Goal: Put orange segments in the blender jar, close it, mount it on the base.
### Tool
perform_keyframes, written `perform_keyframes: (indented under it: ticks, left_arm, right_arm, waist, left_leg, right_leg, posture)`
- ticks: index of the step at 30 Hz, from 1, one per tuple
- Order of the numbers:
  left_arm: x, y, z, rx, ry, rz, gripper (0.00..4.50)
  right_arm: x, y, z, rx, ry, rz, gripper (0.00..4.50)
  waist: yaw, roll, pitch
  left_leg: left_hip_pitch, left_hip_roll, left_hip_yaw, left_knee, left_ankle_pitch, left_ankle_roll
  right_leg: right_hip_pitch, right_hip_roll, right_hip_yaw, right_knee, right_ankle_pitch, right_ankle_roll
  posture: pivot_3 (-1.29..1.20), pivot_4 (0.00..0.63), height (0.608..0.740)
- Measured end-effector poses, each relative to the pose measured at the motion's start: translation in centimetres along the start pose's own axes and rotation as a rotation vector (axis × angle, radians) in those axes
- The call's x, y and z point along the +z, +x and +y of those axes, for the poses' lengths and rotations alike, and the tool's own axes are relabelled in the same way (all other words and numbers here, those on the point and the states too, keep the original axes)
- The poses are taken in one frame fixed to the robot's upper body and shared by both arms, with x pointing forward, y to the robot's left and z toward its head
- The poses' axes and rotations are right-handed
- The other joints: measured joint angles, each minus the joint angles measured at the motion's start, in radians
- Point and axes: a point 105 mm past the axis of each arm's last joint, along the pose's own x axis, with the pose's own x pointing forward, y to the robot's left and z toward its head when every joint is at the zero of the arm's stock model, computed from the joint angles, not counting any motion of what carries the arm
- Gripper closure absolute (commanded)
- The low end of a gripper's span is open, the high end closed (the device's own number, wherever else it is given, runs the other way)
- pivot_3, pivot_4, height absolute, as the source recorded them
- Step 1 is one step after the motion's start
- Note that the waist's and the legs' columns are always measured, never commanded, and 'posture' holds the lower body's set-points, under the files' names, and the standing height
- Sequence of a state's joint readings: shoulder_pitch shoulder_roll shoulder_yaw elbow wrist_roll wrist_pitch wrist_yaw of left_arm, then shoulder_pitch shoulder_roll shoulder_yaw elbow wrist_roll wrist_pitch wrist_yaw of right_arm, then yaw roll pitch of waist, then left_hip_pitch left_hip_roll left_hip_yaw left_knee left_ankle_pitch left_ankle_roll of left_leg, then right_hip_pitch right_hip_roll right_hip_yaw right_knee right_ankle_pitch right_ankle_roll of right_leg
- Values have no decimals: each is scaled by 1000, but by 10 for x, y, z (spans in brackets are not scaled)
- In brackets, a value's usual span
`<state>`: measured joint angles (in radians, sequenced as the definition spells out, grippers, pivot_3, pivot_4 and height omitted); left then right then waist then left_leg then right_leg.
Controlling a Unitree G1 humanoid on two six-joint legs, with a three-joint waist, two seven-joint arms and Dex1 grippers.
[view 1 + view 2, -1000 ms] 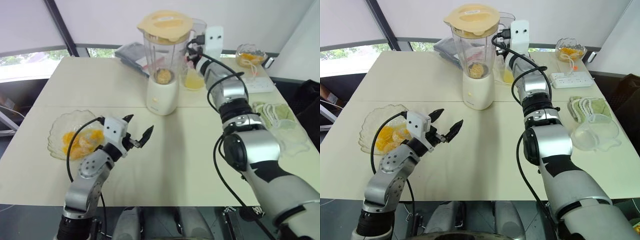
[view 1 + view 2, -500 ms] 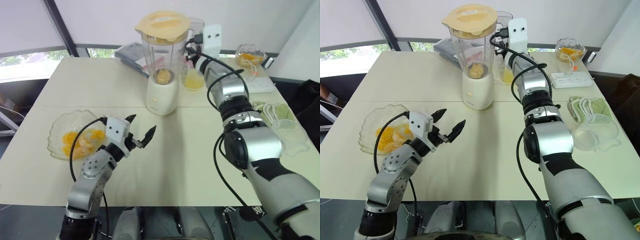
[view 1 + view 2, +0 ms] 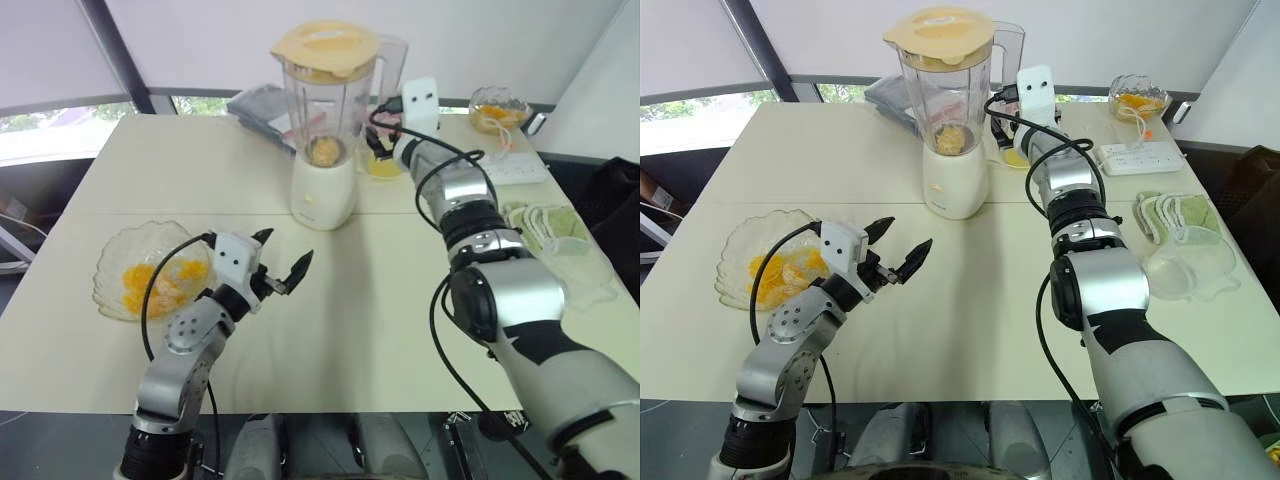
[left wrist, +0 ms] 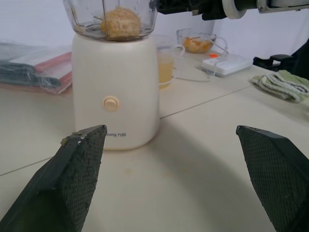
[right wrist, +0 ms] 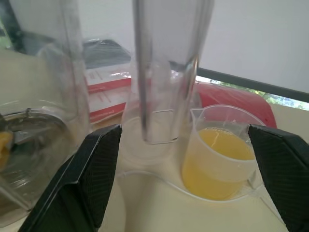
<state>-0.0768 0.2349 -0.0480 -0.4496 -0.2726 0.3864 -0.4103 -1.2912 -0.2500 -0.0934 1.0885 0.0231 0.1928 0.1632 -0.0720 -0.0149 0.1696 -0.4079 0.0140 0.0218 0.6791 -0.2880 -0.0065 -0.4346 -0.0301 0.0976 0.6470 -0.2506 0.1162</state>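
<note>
The blender jar [image 3: 325, 95] stands upright on the cream base [image 3: 322, 190], with the cream-yellow lid [image 3: 325, 47] on top. Some orange segments [image 4: 120, 21] lie at the jar's bottom. More orange segments [image 3: 160, 283] fill a scalloped glass bowl [image 3: 112, 262] at the front left. My right gripper [image 5: 183, 128] is open, level, its fingers either side of the jar's handle [image 5: 166, 72] without touching it. Over the table's front, right of the bowl, my left gripper [image 3: 287, 247] hangs open and empty, facing the base.
A small clear cup of yellow juice [image 5: 219, 159] stands just behind the jar. Far right are another glass bowl [image 3: 497, 108], a white power strip [image 3: 1138, 157], a green cloth [image 3: 1175, 215] and a clear plastic dish [image 3: 1190, 265]. Plastic bags [image 3: 265, 105] lie behind the blender.
My right gripper has opened and let go of the jar's handle, sinking a little. The jar stays on the base. The left arm has not moved.
</note>
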Motion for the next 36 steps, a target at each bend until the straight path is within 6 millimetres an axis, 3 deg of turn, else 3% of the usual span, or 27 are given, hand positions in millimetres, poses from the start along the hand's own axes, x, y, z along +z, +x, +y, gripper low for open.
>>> perform_keyframes:
  ticks: [6,16,21,29,36]
  left_arm:
    - [-2,1,1,-1,-4,8,0]
    - [-4,0,0,-27,5,17,0]
    - [-2,2,-1,-45,8,16,0]
    - [-1,3,-2,-58,4,12,0]
    - [1,5,-2,-67,3,11,0]
  right_arm:
    - [-1,-8,-15,-32,-40,-30,41]
    - [-55,-55,-38,-104,22,42,41]
    - [-47,-66,-35,-114,43,18,41]
    - [-38,-69,-22,-94,81,5,41]
    - [-23,-51,-14,-83,105,-31,41]
  waist:
    - [3,0,0]
    - [0,0,0]
    - [1,0,0]
    - [2,0,0]
    - [0,0,0]
  left_leg:
    - [0,0,0,0,0,0]
    - [0,0,0,0,0,0]
    - [1,1,0,0,0,0]
    - [0,1,0,0,0,0]
    - [1,1,0,0,0,0]
  right_leg:
    - [0,0,0,-1,0,0]
    - [0,0,0,0,0,0]
    - [0,2,0,1,1,-1]
    - [0,2,0,-1,1,-1]
    - [0,2,1,0,1,-1]
  posture:
    - [0,150,740]
    - [0,150,740]
    - [0,150,740]
    - [0,150,740]
    - [0,150,740]
